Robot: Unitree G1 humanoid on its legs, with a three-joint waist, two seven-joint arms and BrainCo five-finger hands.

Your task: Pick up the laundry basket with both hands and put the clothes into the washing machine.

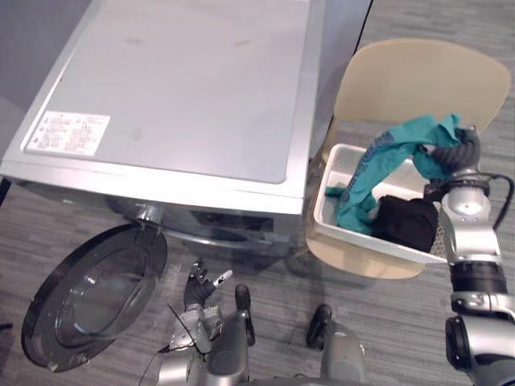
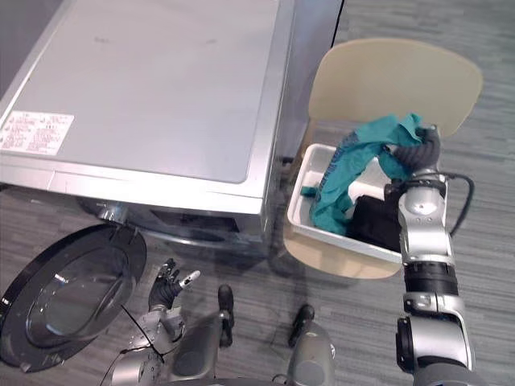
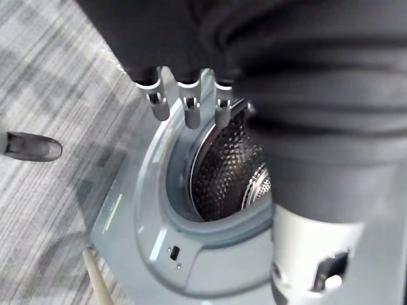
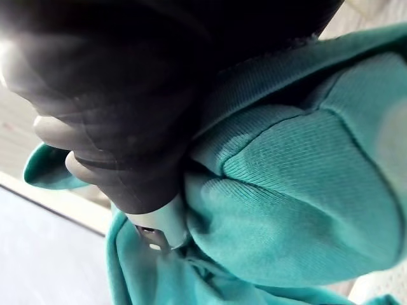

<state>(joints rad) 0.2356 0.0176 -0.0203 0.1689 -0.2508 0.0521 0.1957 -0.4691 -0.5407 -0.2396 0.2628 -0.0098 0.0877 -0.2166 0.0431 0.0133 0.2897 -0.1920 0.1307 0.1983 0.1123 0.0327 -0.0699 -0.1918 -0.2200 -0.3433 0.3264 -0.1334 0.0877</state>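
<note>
Right hand (image 1: 455, 151) grips the teal garment (image 1: 358, 205) (left hand (image 1: 199, 288) relaxed); lift it clear of the basket (image 1: 348, 165) before swinging left.

One washing machine (image 1: 185, 96) is counted, with one round door (image 1: 92, 293). One white basket (image 1: 342, 169) is found on one beige chair (image 1: 418, 76). Two garments are counted: one teal garment (image 1: 386, 157) and one black garment (image 1: 409, 221). Two hands are seen: left hand (image 1: 199, 288), right hand (image 1: 455, 149).
</note>
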